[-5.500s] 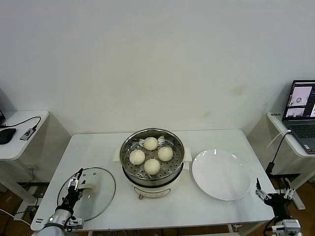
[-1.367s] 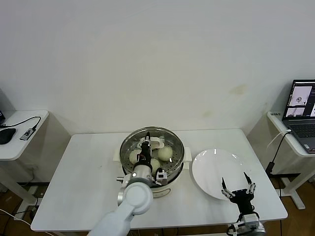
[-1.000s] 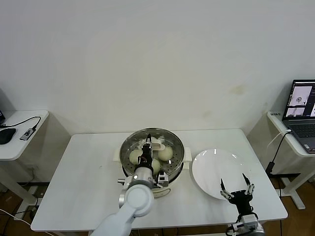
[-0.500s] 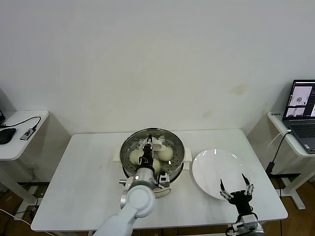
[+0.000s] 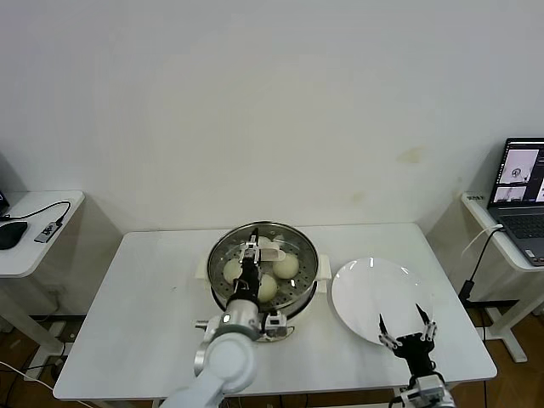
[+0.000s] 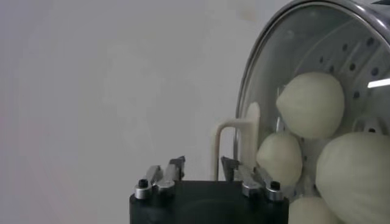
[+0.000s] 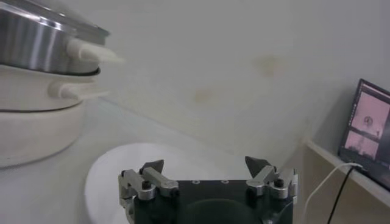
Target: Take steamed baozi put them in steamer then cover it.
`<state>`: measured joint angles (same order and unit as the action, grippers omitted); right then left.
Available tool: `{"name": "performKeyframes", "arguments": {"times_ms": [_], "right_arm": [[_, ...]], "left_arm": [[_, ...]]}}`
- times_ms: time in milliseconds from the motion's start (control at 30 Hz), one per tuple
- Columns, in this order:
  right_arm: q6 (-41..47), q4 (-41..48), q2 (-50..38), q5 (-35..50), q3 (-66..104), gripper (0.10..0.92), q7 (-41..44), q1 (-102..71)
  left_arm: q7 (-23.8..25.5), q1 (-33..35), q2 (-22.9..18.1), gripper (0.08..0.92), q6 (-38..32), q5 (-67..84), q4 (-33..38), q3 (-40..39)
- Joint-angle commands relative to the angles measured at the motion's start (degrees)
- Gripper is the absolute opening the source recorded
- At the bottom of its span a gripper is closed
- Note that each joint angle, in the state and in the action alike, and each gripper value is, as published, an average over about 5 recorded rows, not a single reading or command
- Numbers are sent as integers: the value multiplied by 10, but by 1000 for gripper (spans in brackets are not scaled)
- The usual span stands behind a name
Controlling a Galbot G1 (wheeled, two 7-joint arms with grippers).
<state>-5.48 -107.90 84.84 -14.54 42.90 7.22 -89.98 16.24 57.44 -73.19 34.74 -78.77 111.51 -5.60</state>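
Note:
The steamer [image 5: 304,294] stands mid-table with the glass cover [image 5: 291,246] lying on it, cream handle [image 5: 270,249] on top. Steamed baozi [image 5: 286,266] show through the glass. My left gripper [image 5: 249,255] hovers over the cover just beside that handle. In the left wrist view the left gripper [image 6: 201,164] is open, and the handle [image 6: 234,143] stands just past its fingertips, untouched. Baozi [image 6: 311,103] sit behind the cover's glass [image 6: 268,73]. My right gripper [image 5: 406,327] waits open at the front edge of the white plate [image 5: 374,293]; the right wrist view shows it [image 7: 204,164] holding nothing.
The white table [image 5: 144,297] has bare room to the left of the steamer. A laptop [image 5: 520,187] sits on a side table at the far right. Another side table [image 5: 34,229] with a mouse and cable stands at the far left.
The left gripper has opened and let go of the cover's handle, leaving the cover on the steamer. The left arm has risen and moved far to the right. The right gripper has sunk a little.

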Motion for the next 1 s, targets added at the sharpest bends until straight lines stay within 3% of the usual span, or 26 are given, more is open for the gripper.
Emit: {"name": "performKeyframes", "arguments": {"times_ms": [33, 200, 300, 400, 533, 800, 1000], "right_arm": [[-4, -3, -6, -1, 1, 823, 1, -9], [-16, -11, -13, 16, -9, 823, 0, -16], [-23, -19, -18, 40, -14, 823, -2, -18], [-27, -23, -20, 53, -16, 823, -6, -22], [-34, -34, -29, 83, -28, 823, -9, -44], [-54, -59, -66, 165, -53, 823, 7, -90], [-57, -61, -75, 186, -61, 823, 12, -103]], "left_arm": [[-46, 130, 61, 661, -35, 93, 166, 52], [-126, 248, 84, 791, -72, 270, 235, 136], [-207, 320, 83, 818, -200, 504, 216, 229], [-265, 353, 54, 822, -339, 678, 166, 317], [-319, 393, 27, 823, -366, 806, 157, 367], [-330, 520, 14, 823, -393, 923, 148, 380], [-300, 547, 4, 823, -430, 922, 112, 365]]}}
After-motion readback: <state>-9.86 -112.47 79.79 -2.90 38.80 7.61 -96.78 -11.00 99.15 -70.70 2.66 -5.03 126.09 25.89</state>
